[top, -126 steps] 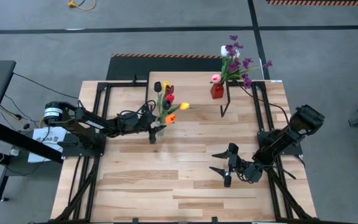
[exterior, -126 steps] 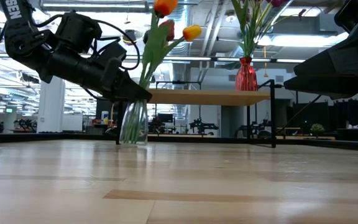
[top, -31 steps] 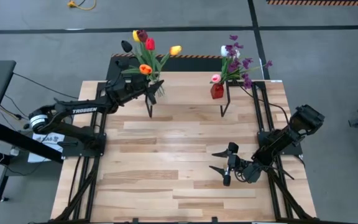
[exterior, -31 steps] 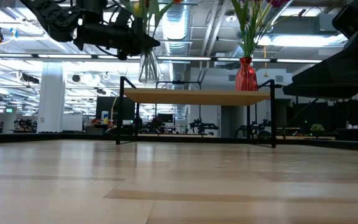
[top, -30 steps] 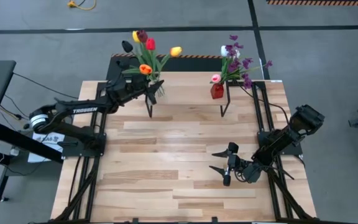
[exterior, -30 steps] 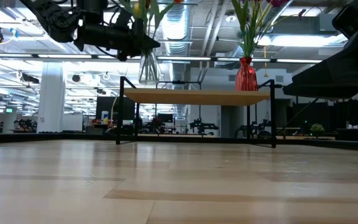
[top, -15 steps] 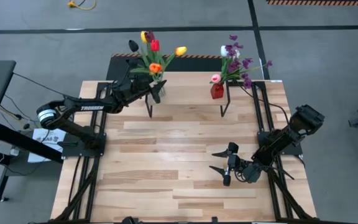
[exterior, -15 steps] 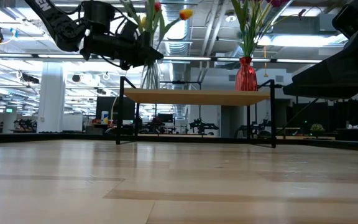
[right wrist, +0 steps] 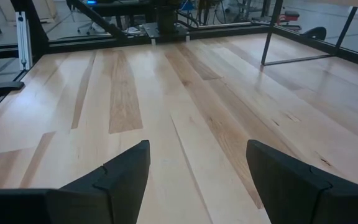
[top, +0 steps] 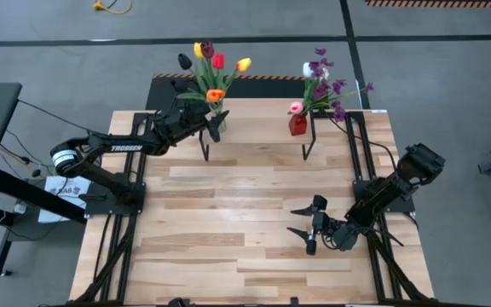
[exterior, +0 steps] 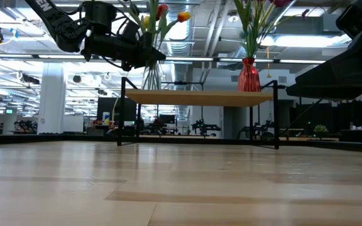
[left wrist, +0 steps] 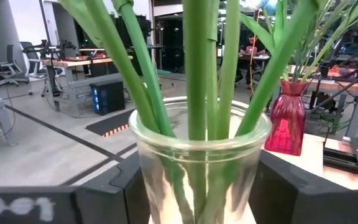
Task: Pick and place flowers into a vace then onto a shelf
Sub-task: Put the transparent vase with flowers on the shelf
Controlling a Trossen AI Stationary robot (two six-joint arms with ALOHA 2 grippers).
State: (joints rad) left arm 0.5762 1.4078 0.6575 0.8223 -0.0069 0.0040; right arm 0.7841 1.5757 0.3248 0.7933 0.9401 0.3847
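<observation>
Left wrist view: left jaws grip clear vase (left wrist: 201, 165) of tulips (top: 210, 66); right jaws open.

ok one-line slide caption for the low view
Left end effector at the clear vase of tulips on the shelf, red vase at the other end.

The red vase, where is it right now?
The red vase stands on the right end of the shelf, at the table's far side in the high view, holding purple flowers; the clear vase sits at the shelf's left end.
</observation>
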